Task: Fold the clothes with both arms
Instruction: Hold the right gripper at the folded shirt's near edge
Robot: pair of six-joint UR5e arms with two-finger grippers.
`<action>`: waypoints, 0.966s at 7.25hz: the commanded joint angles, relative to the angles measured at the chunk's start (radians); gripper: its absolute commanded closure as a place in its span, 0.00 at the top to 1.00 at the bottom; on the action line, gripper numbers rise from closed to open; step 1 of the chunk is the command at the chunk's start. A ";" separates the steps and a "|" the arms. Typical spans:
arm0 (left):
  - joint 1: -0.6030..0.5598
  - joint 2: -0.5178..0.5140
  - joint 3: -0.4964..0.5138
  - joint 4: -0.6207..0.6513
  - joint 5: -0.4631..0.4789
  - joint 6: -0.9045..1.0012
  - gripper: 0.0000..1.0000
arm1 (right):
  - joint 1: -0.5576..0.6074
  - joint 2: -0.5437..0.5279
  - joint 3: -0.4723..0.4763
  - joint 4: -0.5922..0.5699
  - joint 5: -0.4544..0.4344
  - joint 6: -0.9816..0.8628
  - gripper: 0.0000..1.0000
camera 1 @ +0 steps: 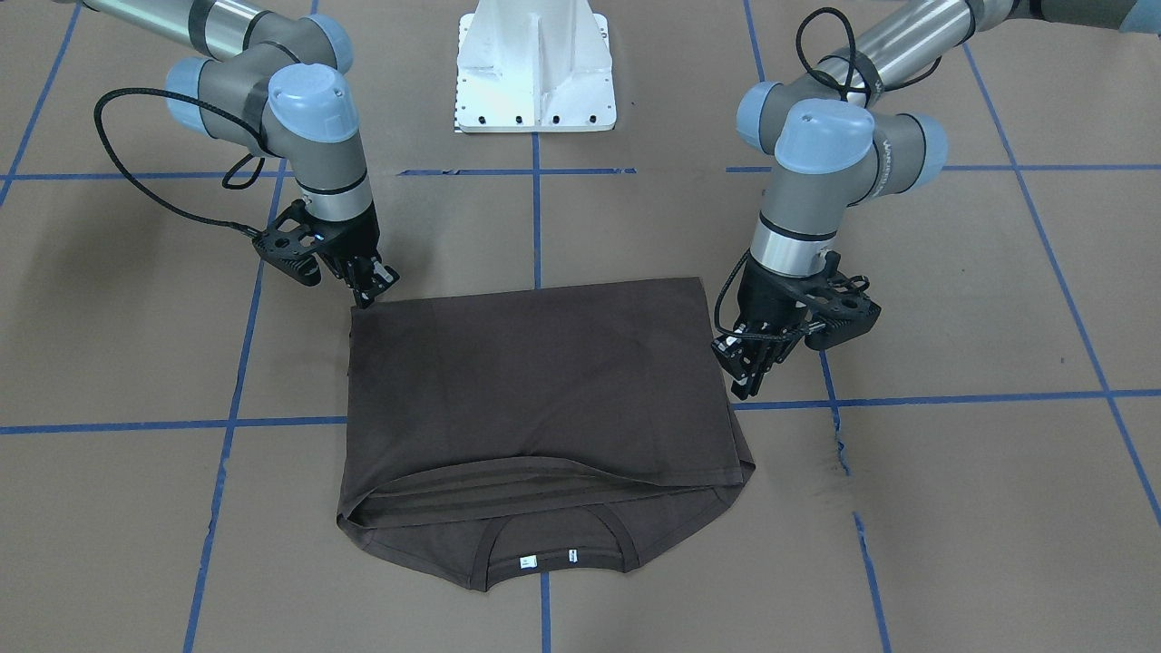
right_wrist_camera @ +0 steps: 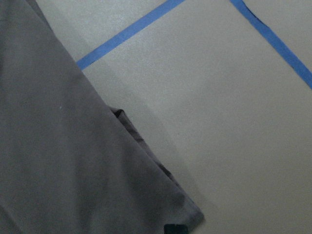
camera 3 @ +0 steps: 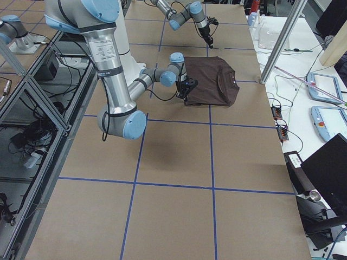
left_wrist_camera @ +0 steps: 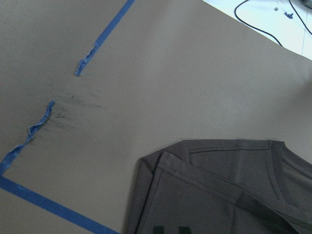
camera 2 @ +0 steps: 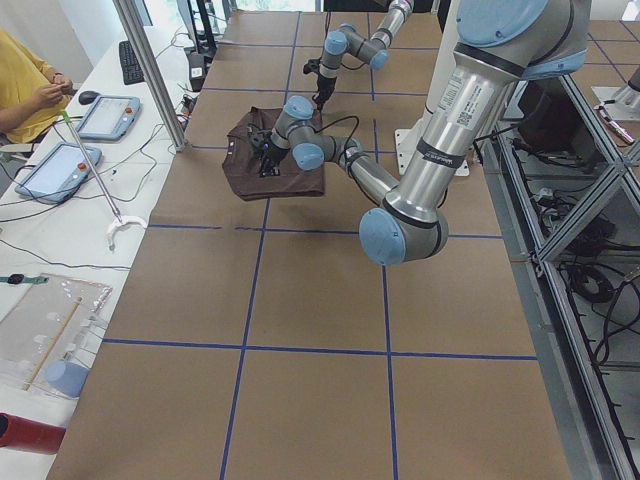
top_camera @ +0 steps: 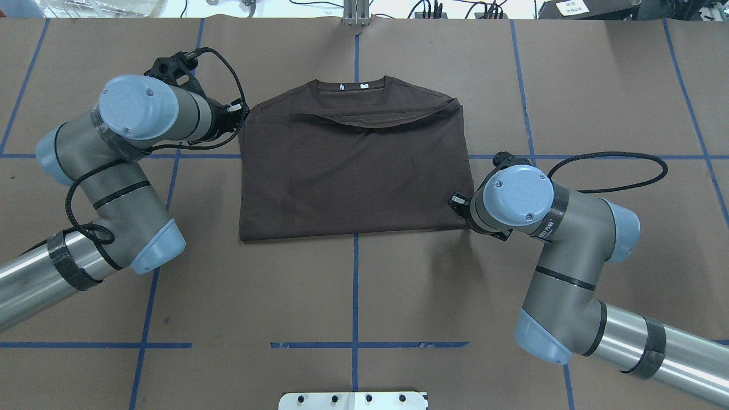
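The dark brown-grey T-shirt [camera 1: 544,381] lies flat on the brown table, folded in half, with its hem edge near the collar [camera 1: 544,544] and white labels. It also shows in the overhead view [top_camera: 353,171]. My left gripper [camera 1: 748,385] hangs just off the shirt's side edge near the collar end [top_camera: 234,108]. Its tips [left_wrist_camera: 169,229] are slightly open and empty, above the sleeve corner of the shirt [left_wrist_camera: 219,195]. My right gripper [camera 1: 376,281] is at the folded corner nearest the robot [top_camera: 455,202]. Its tip [right_wrist_camera: 175,229] looks shut, right at the corner of the shirt [right_wrist_camera: 58,161].
The white pedestal base [camera 1: 535,73] stands behind the shirt. Blue tape lines cross the table, torn in places [left_wrist_camera: 39,126]. An operator in yellow [camera 2: 25,90] sits at a side table with tablets, off the work area.
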 commanded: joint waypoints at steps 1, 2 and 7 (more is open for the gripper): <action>0.000 0.002 -0.002 0.001 0.000 -0.003 0.24 | 0.006 0.004 -0.007 0.000 0.000 0.003 0.46; 0.000 0.002 -0.001 0.001 0.000 -0.004 0.24 | 0.008 0.004 -0.010 -0.001 0.000 0.004 0.54; 0.000 0.008 -0.002 0.001 0.003 -0.009 0.24 | 0.009 0.015 -0.060 0.002 -0.006 0.004 0.58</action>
